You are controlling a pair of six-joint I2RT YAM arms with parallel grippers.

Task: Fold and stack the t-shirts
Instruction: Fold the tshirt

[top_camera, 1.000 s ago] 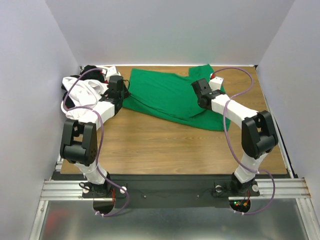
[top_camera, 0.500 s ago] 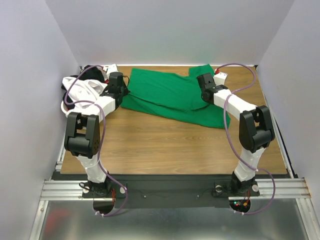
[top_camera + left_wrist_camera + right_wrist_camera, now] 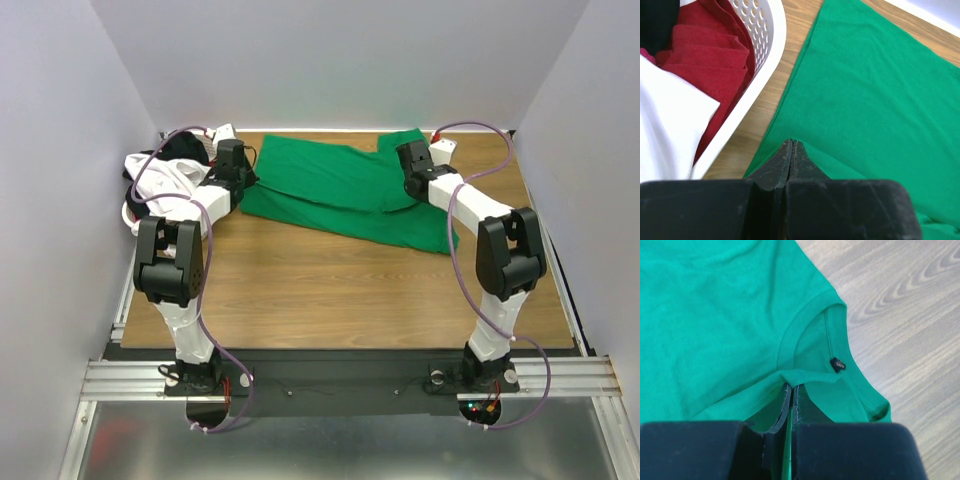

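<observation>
A large bright green t-shirt [image 3: 340, 190] lies partly folded across the back of the table. My left gripper [image 3: 243, 178] is shut on its left edge, next to the basket; the closed tips [image 3: 791, 142] pinch a fold of the green cloth [image 3: 875, 90]. My right gripper [image 3: 408, 172] is shut on the shirt near its collar, and a strip of green cloth [image 3: 715, 315] runs between the tips [image 3: 791, 386]. The neck label [image 3: 837, 364] shows just beyond. More t-shirts sit in the basket: red [image 3: 705, 60], white [image 3: 665, 125] and black [image 3: 655, 20].
The white lattice laundry basket [image 3: 765, 60] stands at the back left corner, its heap of white cloth [image 3: 165, 185] beside the left arm. Bare wooden tabletop [image 3: 330, 290] stretches in front of the green shirt. White walls close in the back and both sides.
Both grippers have moved toward the back wall and have drawn the held edges of the green shirt back with them. Both have stayed shut.
</observation>
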